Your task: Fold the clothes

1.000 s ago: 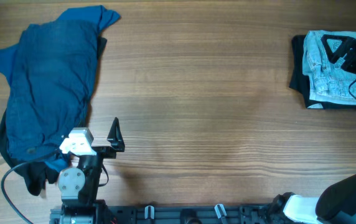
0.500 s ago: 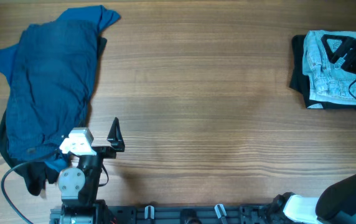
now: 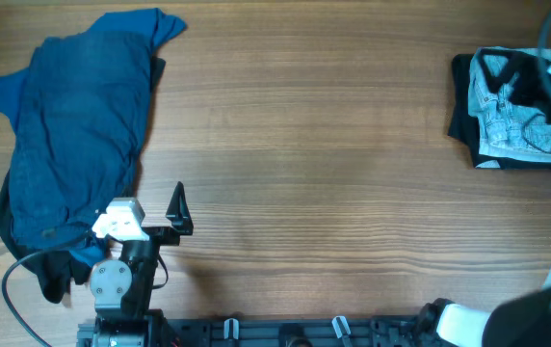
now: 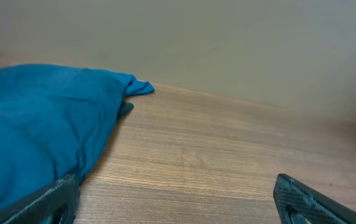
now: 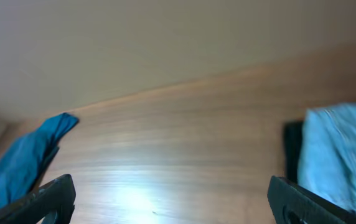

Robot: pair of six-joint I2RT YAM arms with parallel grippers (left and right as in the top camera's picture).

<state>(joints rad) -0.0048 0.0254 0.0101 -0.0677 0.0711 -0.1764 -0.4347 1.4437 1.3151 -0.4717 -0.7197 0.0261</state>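
From overhead, the blue shirt (image 3: 73, 135) lies crumpled at the 9 o'clock side of the table (image 3: 304, 145). Its long axis runs from about 1 o'clock down to 7 o'clock. One pointed corner sticks out at the top toward 1 o'clock, and a sleeve juts toward 9 o'clock. A dark garment (image 3: 57, 275) peeks out from under its lower end.

My left gripper (image 4: 175, 199) sits at the 7 o'clock corner, right by the shirt's lower edge. Its wrist camera shows the two fingers spread wide with only wood between them. In that view the shirt fills the 9 o'clock side, beside the left finger, and I cannot tell whether they touch.

At 3 o'clock is a folded stack, a pale denim piece (image 3: 507, 120) lying on a black garment (image 3: 462, 106). My right gripper (image 5: 172, 196) hangs above that stack's 2 o'clock corner and is blurred overhead. Its wrist view shows the jaws wide apart and holding nothing, with the denim at the 3 o'clock edge.
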